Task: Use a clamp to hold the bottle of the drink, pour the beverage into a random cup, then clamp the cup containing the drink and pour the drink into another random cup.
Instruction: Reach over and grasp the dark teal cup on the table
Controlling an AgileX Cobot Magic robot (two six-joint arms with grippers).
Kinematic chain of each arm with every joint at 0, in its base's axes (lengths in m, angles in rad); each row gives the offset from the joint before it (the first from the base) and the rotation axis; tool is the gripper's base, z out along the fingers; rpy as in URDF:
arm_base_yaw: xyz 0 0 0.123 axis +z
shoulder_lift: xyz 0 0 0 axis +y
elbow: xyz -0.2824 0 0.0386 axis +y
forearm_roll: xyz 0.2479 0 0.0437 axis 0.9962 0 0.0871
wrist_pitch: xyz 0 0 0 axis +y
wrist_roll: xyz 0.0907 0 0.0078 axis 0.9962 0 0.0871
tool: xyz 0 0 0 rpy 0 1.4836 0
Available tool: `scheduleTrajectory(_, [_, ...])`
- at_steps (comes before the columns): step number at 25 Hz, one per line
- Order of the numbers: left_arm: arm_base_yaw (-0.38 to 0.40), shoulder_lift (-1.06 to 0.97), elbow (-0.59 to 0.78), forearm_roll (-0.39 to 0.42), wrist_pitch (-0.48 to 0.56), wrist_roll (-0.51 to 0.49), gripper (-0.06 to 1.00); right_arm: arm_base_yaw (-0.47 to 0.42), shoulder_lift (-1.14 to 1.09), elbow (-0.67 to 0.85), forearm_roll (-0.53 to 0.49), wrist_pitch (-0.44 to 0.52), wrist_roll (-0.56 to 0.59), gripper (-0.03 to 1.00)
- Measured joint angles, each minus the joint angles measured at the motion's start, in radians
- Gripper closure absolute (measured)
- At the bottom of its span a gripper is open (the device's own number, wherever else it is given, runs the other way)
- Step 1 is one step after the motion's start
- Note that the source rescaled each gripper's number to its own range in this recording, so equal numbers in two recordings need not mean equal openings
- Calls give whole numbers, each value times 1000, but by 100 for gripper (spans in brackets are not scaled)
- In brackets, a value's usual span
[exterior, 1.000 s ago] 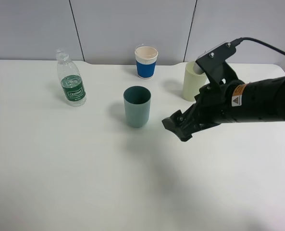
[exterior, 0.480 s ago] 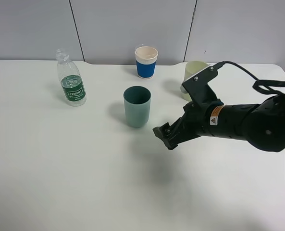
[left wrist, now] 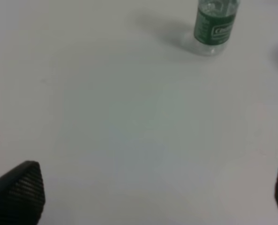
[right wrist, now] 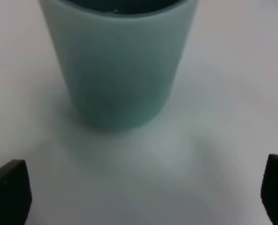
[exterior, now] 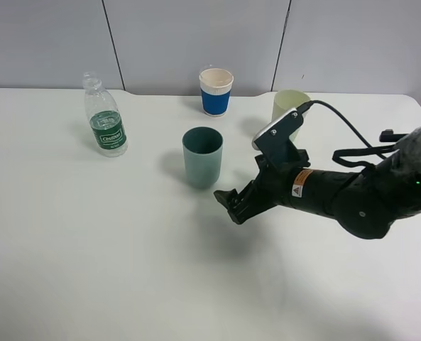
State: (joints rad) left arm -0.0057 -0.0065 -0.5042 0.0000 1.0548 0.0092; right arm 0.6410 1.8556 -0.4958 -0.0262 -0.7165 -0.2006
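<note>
Closer now, the right gripper (exterior: 228, 204) has slid down near the teal cup (exterior: 202, 158), jaws wide open.

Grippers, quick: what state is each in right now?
Left gripper: open, holding nothing.
Right gripper: open, empty, cup just ahead, not touched.
</note>
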Motion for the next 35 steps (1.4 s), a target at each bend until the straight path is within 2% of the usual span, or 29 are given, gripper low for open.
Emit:
scheduleTrajectory(10, [0,0,0,0,0,0,-6,-72,125,1,-99,-226,-8,2])
scheduleTrajectory(17, [0,0,0,0,0,0,-6,-82,208,-4,-141,-404,-7,2])
scheduleTrajectory(35, [0,0,0,0,0,-9,-6,-82,357,-240,-307,-428,22,2])
